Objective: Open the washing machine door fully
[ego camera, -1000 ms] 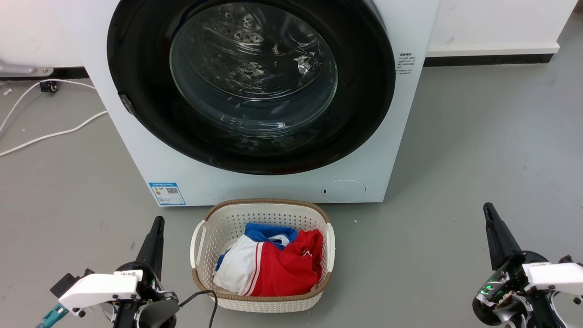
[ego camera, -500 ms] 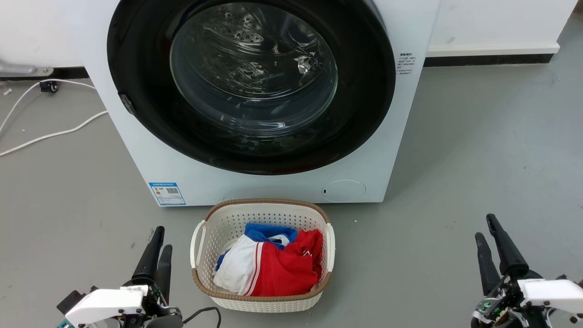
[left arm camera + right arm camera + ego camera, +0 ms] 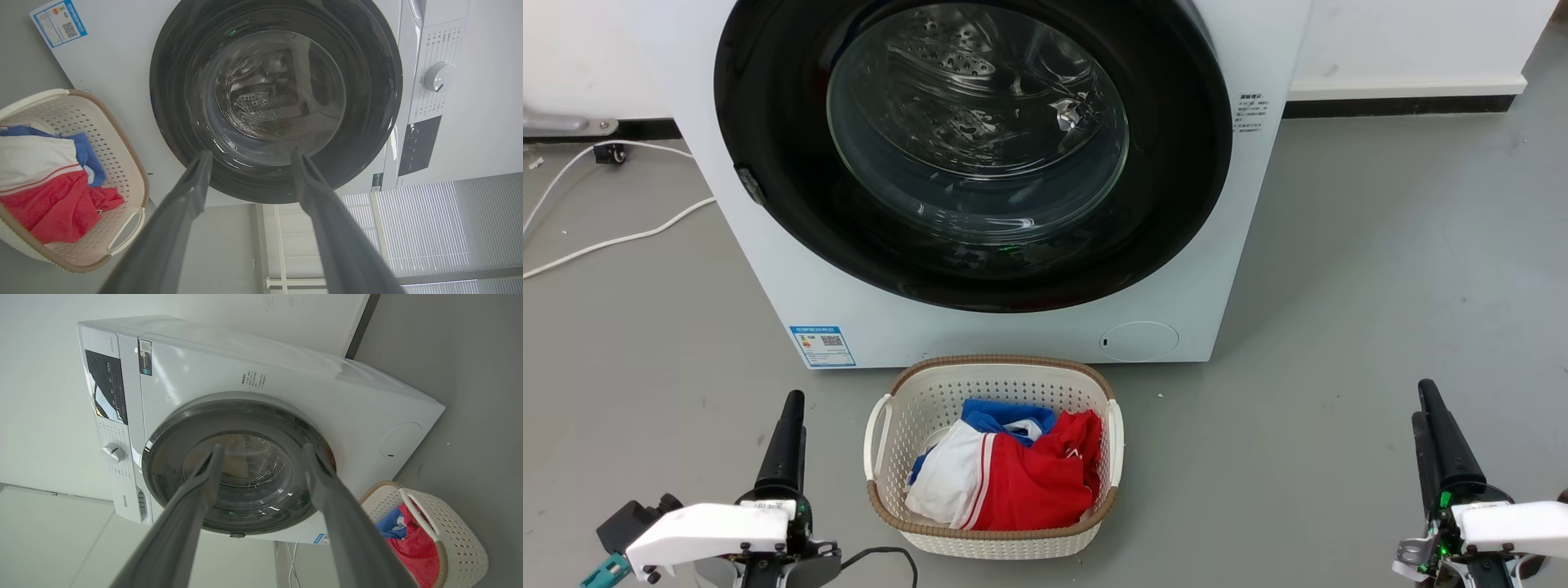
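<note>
washing machine door point(image 3: 976, 139) sits shut on the washing machine point(image 3: 1013, 335), w/ left claw point(image 3: 788, 433) & right claw point(image 3: 1433, 425) both spread open, empty, well apart from it; risk: a reach could clip the basket point(image 3: 992, 363) or slip off its glossy rim.

Can't see the top of the washing machine door point(image 3: 972, 155), chopped by the head view's upper edge. Can't read the blue sticker point(image 3: 823, 346) at lower left of the front or the small print point(image 3: 1251, 113) right of the door, way too tiny. Same for the control panel point(image 3: 425, 114) lettering in the left wrist view. Also losing part of the laundry basket point(image 3: 461, 535) to the right wrist view's lower right corner.
</note>
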{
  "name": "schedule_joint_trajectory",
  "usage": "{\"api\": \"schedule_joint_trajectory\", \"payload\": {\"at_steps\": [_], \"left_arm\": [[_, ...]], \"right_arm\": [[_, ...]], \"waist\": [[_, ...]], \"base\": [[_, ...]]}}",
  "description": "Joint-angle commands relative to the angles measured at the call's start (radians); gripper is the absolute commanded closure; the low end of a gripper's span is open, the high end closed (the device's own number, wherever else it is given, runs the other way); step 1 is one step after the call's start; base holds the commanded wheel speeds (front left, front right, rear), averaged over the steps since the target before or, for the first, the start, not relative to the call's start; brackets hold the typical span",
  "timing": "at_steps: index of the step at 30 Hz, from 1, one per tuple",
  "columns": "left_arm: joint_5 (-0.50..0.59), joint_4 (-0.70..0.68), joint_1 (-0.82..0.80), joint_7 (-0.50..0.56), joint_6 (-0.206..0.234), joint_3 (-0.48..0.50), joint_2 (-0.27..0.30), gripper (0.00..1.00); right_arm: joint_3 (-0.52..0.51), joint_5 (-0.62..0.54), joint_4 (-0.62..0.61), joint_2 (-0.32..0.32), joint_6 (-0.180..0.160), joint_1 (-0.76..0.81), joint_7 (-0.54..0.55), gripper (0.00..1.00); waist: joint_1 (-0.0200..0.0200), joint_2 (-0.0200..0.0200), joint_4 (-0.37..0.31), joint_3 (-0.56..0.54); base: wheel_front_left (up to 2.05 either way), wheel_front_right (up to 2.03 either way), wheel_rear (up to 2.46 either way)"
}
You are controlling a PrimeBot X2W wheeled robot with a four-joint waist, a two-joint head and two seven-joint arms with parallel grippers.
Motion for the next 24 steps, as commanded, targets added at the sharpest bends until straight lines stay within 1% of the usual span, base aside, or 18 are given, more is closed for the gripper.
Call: {"api": "schedule_joint_trajectory", "payload": {"at_steps": [1, 12, 24], "left_arm": [[0.046, -0.034, -0.007, -0.012, 0.010, -0.003, 0.003, 0.00], [0.315, -0.104, 0.009, -0.057, 0.090, -0.058, 0.004, 0.00], [0.566, -0.127, 0.029, -0.102, 0.149, -0.104, 0.014, 0.00]], "right_arm": [[0.001, -0.053, -0.036, -0.003, 0.002, -0.004, -0.013, 0.00], [0.026, -0.337, -0.115, -0.002, 0.002, 0.031, -0.058, 0.00], [0.049, -0.619, -0.155, -0.002, 0.002, 0.067, -0.101, 0.00]], "waist": [[0.0000, 0.0000, 0.000, 0.000], [0.0000, 0.0000, 0.001, 0.002], [0.0000, 0.0000, 0.002, 0.003]], "base": [[0.00, 0.00, 0.00], [0.00, 0.00, 0.00], [0.00, 0.00, 0.00]]}}
